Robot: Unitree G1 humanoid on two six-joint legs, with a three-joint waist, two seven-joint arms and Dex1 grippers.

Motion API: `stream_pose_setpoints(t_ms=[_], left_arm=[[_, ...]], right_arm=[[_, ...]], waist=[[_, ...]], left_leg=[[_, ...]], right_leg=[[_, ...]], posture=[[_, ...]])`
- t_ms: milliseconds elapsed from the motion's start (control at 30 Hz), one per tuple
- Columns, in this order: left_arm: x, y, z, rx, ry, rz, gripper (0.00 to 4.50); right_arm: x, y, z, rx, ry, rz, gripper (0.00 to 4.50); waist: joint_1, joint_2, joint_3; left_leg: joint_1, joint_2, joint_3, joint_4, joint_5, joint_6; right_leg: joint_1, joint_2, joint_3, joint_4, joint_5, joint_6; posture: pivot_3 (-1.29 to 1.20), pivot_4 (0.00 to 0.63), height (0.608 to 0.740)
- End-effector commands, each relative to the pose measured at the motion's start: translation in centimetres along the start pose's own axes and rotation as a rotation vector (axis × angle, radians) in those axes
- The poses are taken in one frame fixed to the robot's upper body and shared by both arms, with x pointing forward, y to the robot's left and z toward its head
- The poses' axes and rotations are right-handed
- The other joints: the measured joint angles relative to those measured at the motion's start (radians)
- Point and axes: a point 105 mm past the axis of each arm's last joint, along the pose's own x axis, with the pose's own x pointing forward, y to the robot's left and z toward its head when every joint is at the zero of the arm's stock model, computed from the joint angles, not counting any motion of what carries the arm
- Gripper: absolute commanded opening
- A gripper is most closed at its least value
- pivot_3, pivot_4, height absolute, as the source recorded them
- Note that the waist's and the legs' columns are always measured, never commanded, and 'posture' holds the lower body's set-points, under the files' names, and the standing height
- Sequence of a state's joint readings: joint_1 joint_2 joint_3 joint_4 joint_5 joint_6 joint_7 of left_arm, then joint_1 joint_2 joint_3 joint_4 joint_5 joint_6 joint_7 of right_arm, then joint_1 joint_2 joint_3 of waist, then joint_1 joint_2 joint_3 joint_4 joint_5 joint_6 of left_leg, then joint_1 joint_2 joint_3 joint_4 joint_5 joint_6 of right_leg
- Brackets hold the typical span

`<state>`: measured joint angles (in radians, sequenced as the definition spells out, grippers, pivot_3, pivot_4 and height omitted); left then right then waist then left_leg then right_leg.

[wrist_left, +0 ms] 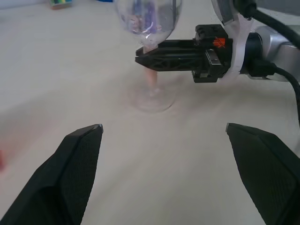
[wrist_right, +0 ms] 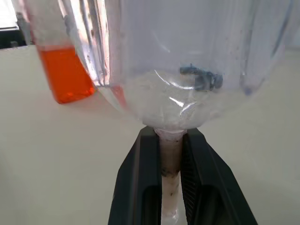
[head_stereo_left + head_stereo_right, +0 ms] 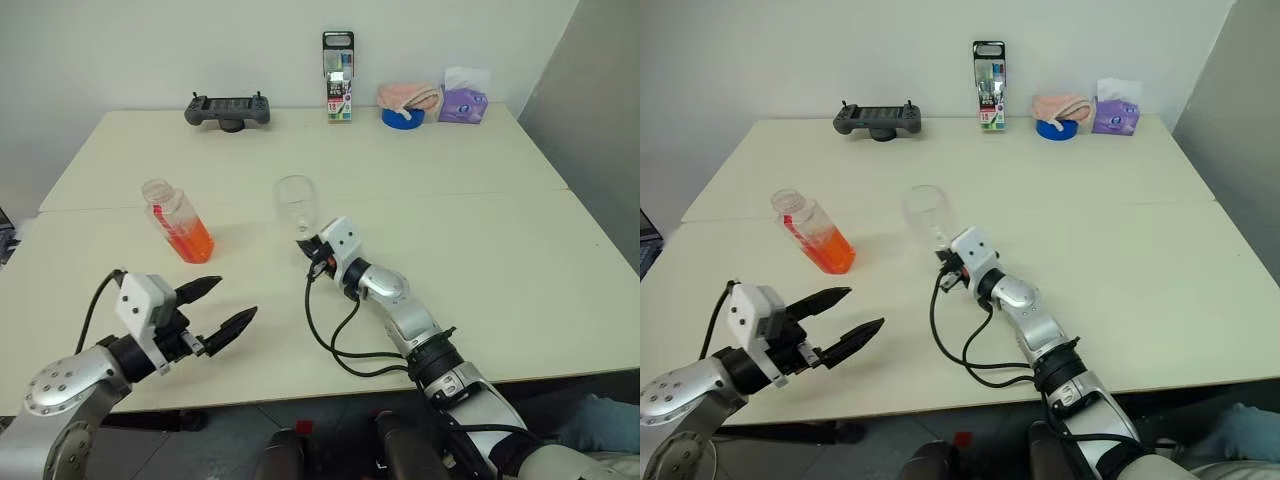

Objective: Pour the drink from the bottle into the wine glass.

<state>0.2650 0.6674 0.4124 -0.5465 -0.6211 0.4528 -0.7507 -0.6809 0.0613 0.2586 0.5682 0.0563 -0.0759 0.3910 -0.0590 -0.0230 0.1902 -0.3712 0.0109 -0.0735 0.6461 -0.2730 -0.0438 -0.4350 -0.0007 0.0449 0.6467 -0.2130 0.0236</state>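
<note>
On table (image 3: 480, 240), our right gripper (image 2: 171, 154) pinches wine glass (image 3: 295, 205) stem, left gripper (image 3: 215, 305) wide; stem may slip, tipping it.

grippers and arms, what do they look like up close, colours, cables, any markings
Each gripper has two black pointed fingers on a white housing: left gripper, right gripper. The arms are silver-grey with black joint rings. Black cables loop along both, and a small orange mark sits on the right gripper's base.

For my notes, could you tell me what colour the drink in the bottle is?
Translucent orange-red drink, clearest in the left eye view.
</note>
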Motion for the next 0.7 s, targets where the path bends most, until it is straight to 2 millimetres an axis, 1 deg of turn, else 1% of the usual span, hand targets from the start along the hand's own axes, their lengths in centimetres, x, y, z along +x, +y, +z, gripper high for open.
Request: stream_pose_setpoints(t_ms=[33, 133, 200, 400, 467, 500, 700], left_arm=[[-0.4, 0.0, 0.9, 0.039, -0.02, 0.006, 4.5], [-0.3, 0.2, 0.8, 0.032, -0.021, 0.016, 4.5], [-0.1, 0.2, 0.7, 0.03, -0.021, 0.018, 4.5], [0.4, 0.8, 0.5, 0.033, -0.023, 0.036, 4.5], [0.6, 1.2, 0.4, 0.031, -0.022, 0.051, 4.5], [0.6, 1.5, 0.3, 0.03, -0.021, 0.058, 4.5], [0.9, 1.9, 0.1, 0.033, -0.017, 0.07, 4.5]], right_arm=[[0.5, -0.7, 1.2, -0.03, -0.048, -0.029, 0.24], [0.2, -1.0, 0.5, -0.03, -0.032, -0.033, 0.24], [-0.1, -0.9, -0.3, -0.022, -0.006, -0.024, 0.24], [-0.7, 0.2, -1.8, -0.009, 0.046, 0.04, 0.24], [-0.8, 0.3, -2.1, -0.029, 0.061, 0.044, 0.96], [-0.8, 0.2, -2.1, -0.023, 0.06, 0.039, 1.14], [-0.7, -0.1, -1.9, -0.024, 0.07, 0.033, 3.21]], waist=[[0.0, 0.0, 0.0], [0.0, 0.0, 0.0], [0.0, 0.0, 0.0], [0.0, 0.0, 0.0], [0.0, 0.0, 0.0], [0.0, 0.0, 0.0], [0.0, 0.0, 0.0]], left_leg=[[0.0, 0.0, 0.0, 0.0, 0.0, 0.0], [0.001, 0.0, 0.0, 0.0, 0.0, 0.0], [0.001, 0.001, 0.0, 0.0, 0.0, 0.0], [0.008, 0.001, 0.0, 0.0, 0.0, 0.0], [0.009, 0.001, 0.0, 0.0, 0.0, 0.0], [0.009, 0.001, 0.0, -0.001, 0.0, 0.0], [0.008, 0.001, 0.0, -0.001, 0.0, 0.0]], right_leg=[[0.0, 0.0, 0.0, 0.0, 0.0, 0.0], [0.0, 0.001, 0.0, 0.0, 0.0, -0.001], [0.001, 0.001, 0.0, 0.0, 0.0, -0.001], [0.009, 0.001, 0.0, -0.001, -0.001, -0.002], [0.009, 0.001, 0.0, -0.001, -0.001, -0.002], [0.009, 0.001, 0.0, -0.001, -0.001, -0.002], [0.009, 0.001, 0.0, -0.001, -0.001, -0.002]], posture=[[0.0, 0.15, 0.74], [0.0, 0.15, 0.74], [0.0, 0.15, 0.74], [0.0, 0.15, 0.74], [0.0, 0.15, 0.74], [0.0, 0.15, 0.74], [0.0, 0.15, 0.74]])
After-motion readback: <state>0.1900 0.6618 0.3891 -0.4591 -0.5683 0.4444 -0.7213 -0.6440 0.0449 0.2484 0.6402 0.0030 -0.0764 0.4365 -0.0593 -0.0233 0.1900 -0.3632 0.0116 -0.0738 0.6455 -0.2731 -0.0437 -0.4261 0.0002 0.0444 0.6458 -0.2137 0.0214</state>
